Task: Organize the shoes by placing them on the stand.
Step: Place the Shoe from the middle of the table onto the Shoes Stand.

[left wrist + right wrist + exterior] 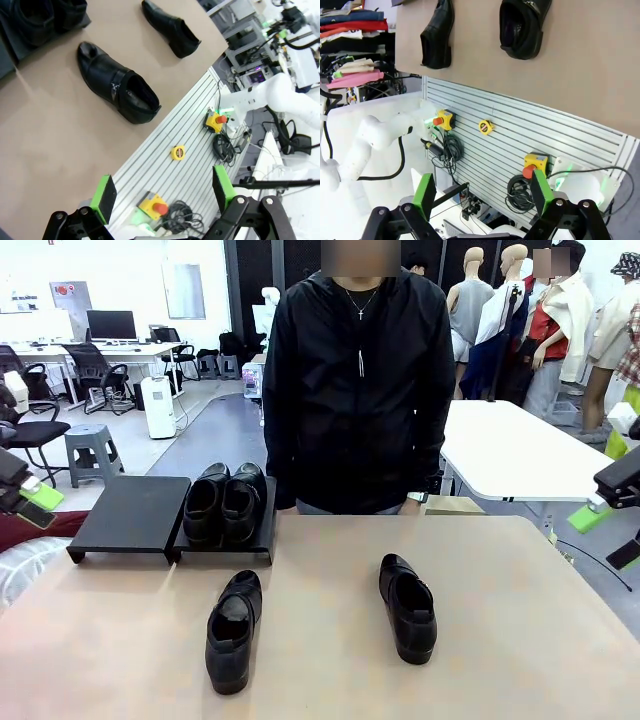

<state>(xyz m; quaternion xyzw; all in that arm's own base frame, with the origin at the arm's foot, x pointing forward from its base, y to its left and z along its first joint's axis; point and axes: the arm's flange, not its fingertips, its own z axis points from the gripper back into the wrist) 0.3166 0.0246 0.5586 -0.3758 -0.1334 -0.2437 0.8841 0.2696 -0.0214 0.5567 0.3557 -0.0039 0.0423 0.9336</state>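
Note:
Two black shoes [224,502] stand side by side on the right platform of the black stand [128,515] at the table's far left. A third shoe [233,629] lies on the table near the front, left of centre, also seen as shoe [117,83] and shoe [438,35]. A fourth shoe [407,606] lies right of centre, also shoe [170,28] and shoe [523,26]. My left gripper [164,192] is open and empty, held off the table's left edge [30,502]. My right gripper [481,192] is open and empty, off the right edge [605,512].
A person in a black jacket [358,380] stands at the table's far side, mostly to the right of the stand. The stand's left platform is bare. Below the table's near edge runs a slatted rail [180,145] with emergency-stop boxes and cables. A white table [515,450] stands back right.

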